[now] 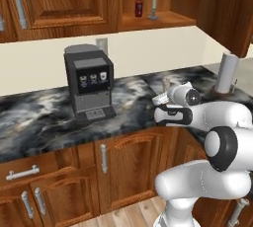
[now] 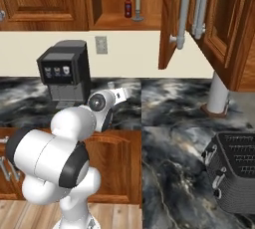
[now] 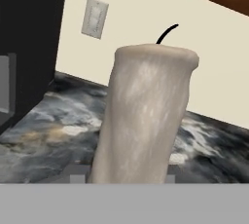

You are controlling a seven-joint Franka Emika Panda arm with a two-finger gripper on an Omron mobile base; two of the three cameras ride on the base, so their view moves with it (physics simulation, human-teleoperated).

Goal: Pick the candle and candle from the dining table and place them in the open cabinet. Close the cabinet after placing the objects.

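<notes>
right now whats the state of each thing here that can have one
reddish-brown wooden wall cabinet: door open
tall thin cream candle: upright on the cabinet shelf, beside the dark red-capped bottle
short stubby beige-grey candle: held in the gripper, clear of the black marbled counter
gripper: shut on the stubby candle
black coffee machine: standing on the counter

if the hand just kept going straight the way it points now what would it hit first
The hand already holds the stubby candle right ahead of it. Beyond the candle, probably the cream wall near the outlet behind the black counter, though depth is unclear.
</notes>
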